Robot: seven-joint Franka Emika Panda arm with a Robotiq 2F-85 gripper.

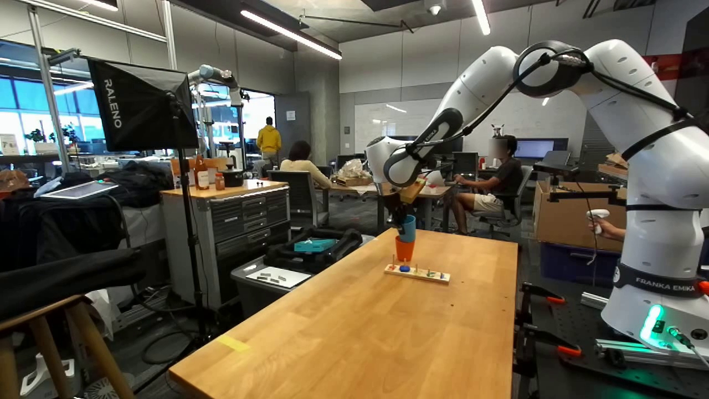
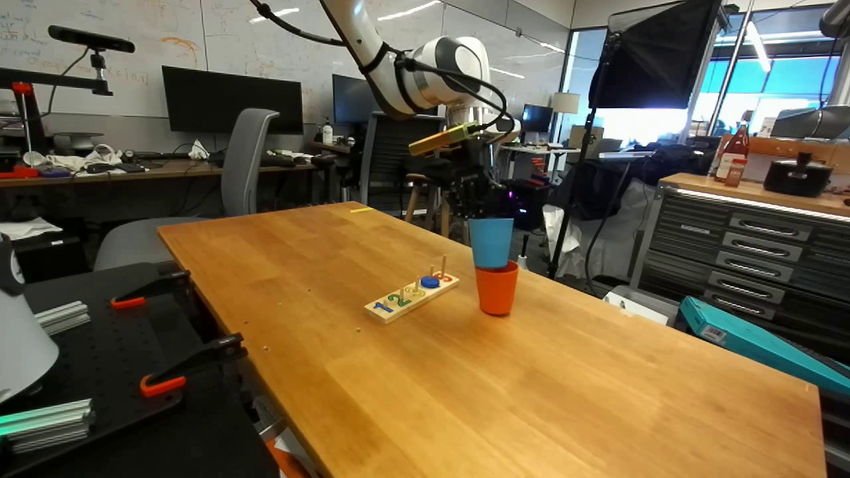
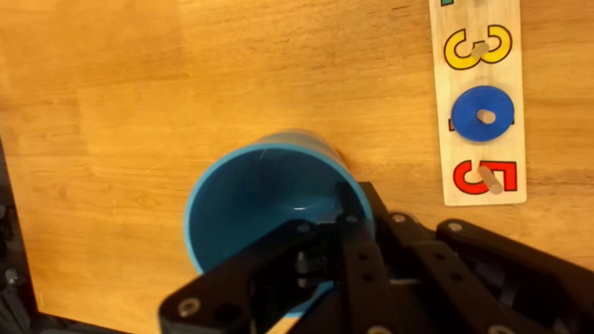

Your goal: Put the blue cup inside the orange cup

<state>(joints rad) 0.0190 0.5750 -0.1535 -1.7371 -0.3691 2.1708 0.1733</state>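
Note:
The blue cup (image 1: 408, 228) is upright in the air above the orange cup (image 1: 405, 249), which stands on the table. In an exterior view the base of the blue cup (image 2: 491, 242) meets the rim of the orange cup (image 2: 497, 289); I cannot tell how far inside it is. My gripper (image 3: 356, 197) is shut on the wall of the blue cup (image 3: 260, 199), one finger inside and one outside the rim. The gripper also shows at the blue cup's top in both exterior views (image 1: 400, 223) (image 2: 473, 214). In the wrist view the blue cup hides nearly all of the orange cup.
A wooden number strip (image 2: 398, 304) with upright pegs and a blue ring (image 2: 429, 282) lies close beside the orange cup. It also shows in the wrist view (image 3: 482, 148). The wooden table (image 1: 354, 332) has its far edge just behind the cups.

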